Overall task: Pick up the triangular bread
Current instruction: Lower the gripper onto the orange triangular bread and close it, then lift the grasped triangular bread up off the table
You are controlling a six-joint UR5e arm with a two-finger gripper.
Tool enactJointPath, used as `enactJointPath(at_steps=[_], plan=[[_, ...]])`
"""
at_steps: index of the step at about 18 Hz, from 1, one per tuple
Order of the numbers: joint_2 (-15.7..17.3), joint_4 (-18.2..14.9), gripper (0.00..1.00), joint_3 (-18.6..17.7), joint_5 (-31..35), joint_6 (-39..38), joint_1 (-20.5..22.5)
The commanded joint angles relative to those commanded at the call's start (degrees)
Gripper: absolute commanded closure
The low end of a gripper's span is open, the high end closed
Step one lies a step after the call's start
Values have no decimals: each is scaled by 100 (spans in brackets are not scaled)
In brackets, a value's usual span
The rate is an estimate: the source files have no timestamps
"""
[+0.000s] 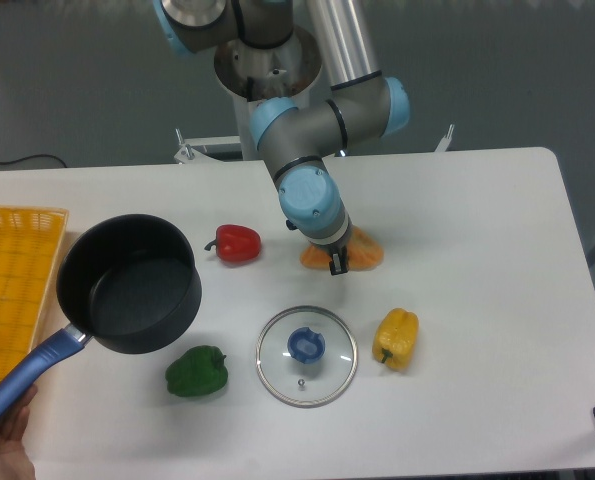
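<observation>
**Gripper down on the bread, grasp unconfirmed**

The bread [362, 252] lies flat on the table [477, 220], right of the red pepper [238, 242] and up from the lid [306, 356] and the yellow pepper [395, 338]. The gripper [337, 262] stands directly over its middle, pointing steeply down, so the wedge shows on both sides of the fingers: an orange part to the left, the rounded part reaching out to the right. The bread's long axis runs roughly left to right across the table, and the gripper sits near its middle.

One dark finger [338, 260] is visible against the orange surface; the other is hidden behind the wrist. Whether the jaws are spread around the bread or already closed on it cannot be told from this view. The bread appears to rest on the table, not lifted.

My judgement: the coming move turns on this placement, since a grip near the middle may keep the wedge level when raised.
</observation>
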Motion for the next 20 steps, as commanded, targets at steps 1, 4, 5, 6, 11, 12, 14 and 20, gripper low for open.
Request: enactJointPath(at_steps=[1, 4, 5, 6, 11, 12, 14, 20], plan=[[0, -9, 72, 44, 0, -53, 0], [70, -88, 79, 132, 0, -115, -9], [96, -175, 79, 184, -9, -115, 0], [140, -341, 79, 289, -9, -115, 9], [272, -730, 79, 633, -201, -159, 35], [299, -738, 79, 677, -307, -202, 53], [395, -773, 79, 782, -509, -247, 88], [562, -1317, 79, 1159, -667, -247, 219]])
